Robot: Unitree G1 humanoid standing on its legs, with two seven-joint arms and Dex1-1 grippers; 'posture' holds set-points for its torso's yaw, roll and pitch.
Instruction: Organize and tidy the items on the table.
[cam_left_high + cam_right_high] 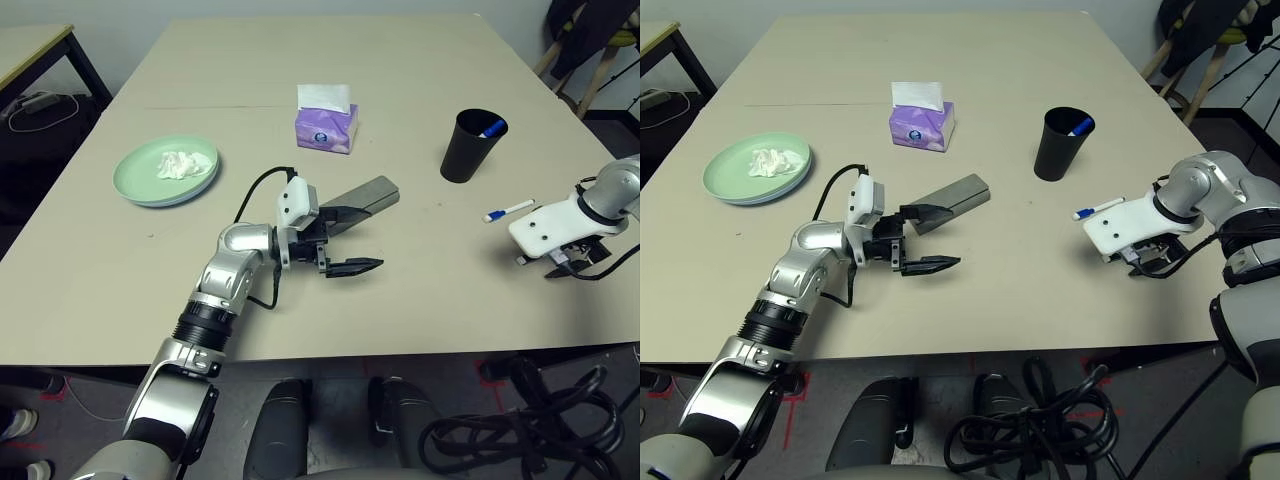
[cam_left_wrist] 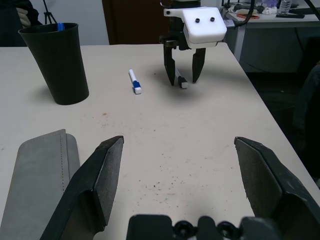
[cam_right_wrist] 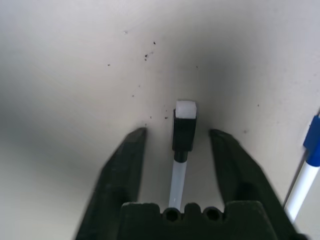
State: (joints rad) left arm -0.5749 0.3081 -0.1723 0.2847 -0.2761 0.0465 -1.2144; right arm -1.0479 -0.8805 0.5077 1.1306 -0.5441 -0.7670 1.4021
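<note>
Right claw [image 3: 177, 132], partly open, straddles the black-capped pen [image 3: 183, 131] on the tabletop [image 1: 420, 290]; left claw [image 2: 179, 140] gapes wide and empty beside the grey case [image 2: 40, 180]!

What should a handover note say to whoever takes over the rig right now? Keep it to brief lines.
Left claw: open, empty, beside the grey case.
Right claw: open around a black-capped pen on the table, not gripping it.
Blue-capped pen: lying near the black cup.
Done: one blue-ended pen stands in the cup; white tissue lies on the stacked plates.
Left: both loose pens, probably for the cup; the case may need straightening.
</note>
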